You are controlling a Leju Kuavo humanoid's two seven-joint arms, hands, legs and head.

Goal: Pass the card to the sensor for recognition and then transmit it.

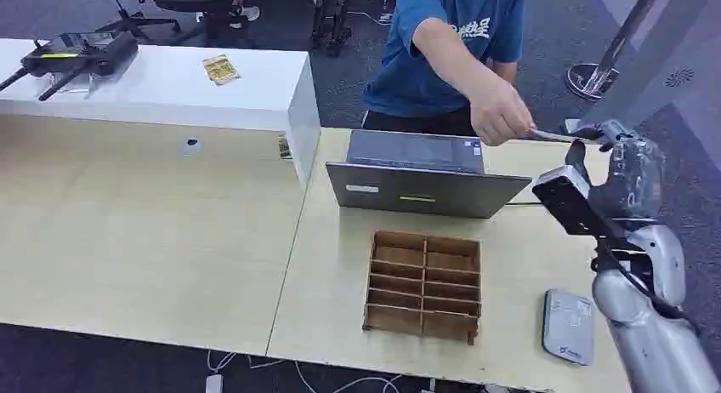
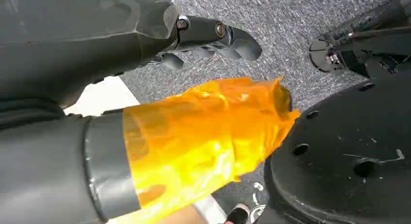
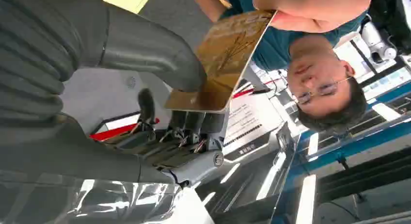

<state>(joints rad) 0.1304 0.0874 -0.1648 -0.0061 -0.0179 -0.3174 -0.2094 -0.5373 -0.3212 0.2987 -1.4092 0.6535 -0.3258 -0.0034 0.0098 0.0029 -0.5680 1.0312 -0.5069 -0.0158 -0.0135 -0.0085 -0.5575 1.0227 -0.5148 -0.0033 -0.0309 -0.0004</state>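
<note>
My right hand (image 1: 625,168) is raised over the table's far right corner. It pinches one end of a gold-brown card (image 1: 557,137) between thumb and fingers. A person in a blue shirt reaches across, and their hand (image 1: 497,116) grips the card's other end. In the right wrist view the card (image 3: 225,59) lies under my thumb (image 3: 150,47), with the person's fingers (image 3: 315,8) on its far edge. The grey sensor pad (image 1: 568,325) lies flat near the table's front right edge, below my forearm. My left hand (image 2: 194,132), its thumb wrapped in orange tape, hangs over grey carpet and holds nothing.
A grey laptop (image 1: 417,176) stands open at the table's far side, its back towards me. A wooden divided box (image 1: 423,284) sits in front of it. A white counter (image 1: 170,87) at the back left carries a black device (image 1: 81,54) and a small packet (image 1: 221,69).
</note>
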